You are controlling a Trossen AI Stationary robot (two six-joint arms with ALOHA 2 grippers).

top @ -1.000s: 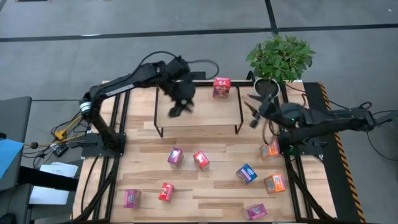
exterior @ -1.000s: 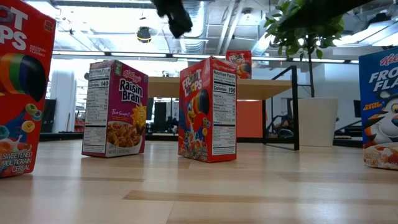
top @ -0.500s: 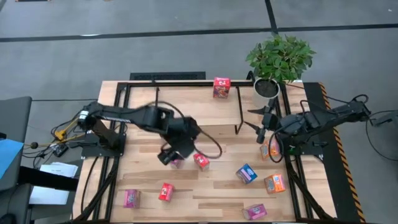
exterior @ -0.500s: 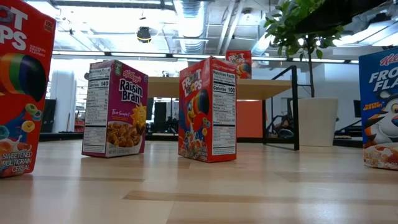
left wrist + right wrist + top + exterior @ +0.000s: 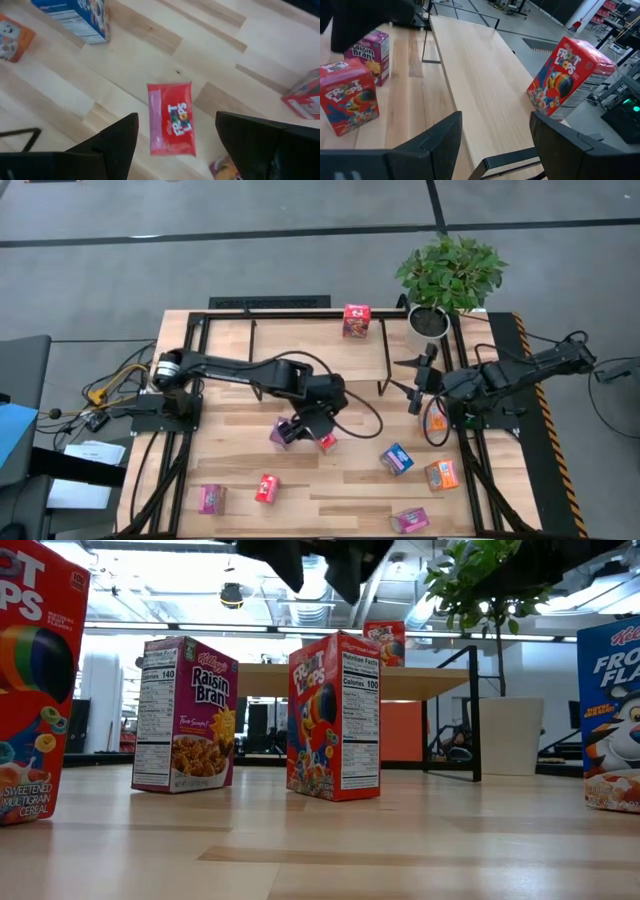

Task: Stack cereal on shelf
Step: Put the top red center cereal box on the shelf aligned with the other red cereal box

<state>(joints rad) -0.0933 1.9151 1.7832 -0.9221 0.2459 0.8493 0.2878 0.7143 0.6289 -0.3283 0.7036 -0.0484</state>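
Observation:
A red cereal box stands upright on the table's middle, next to a magenta one. My left gripper hangs open above the red box, pointing steeply down, one finger on each side of it and clear of its top. The shelf, a black frame with a wooden board, stands at the far middle and carries one red box at its far right corner. My right gripper waits open at the shelf's right end, holding nothing.
More boxes stand on the near half of the table: blue, two orange, two magenta and red. A potted plant stands at the far right corner. Most of the shelf board is bare.
My left gripper has swung from over the shelf toward the near edge and the right, sinking and rolling about its own line, and now hangs over the red box in the table's middle. My right gripper has turned a little at the shelf's right end. No box has moved.

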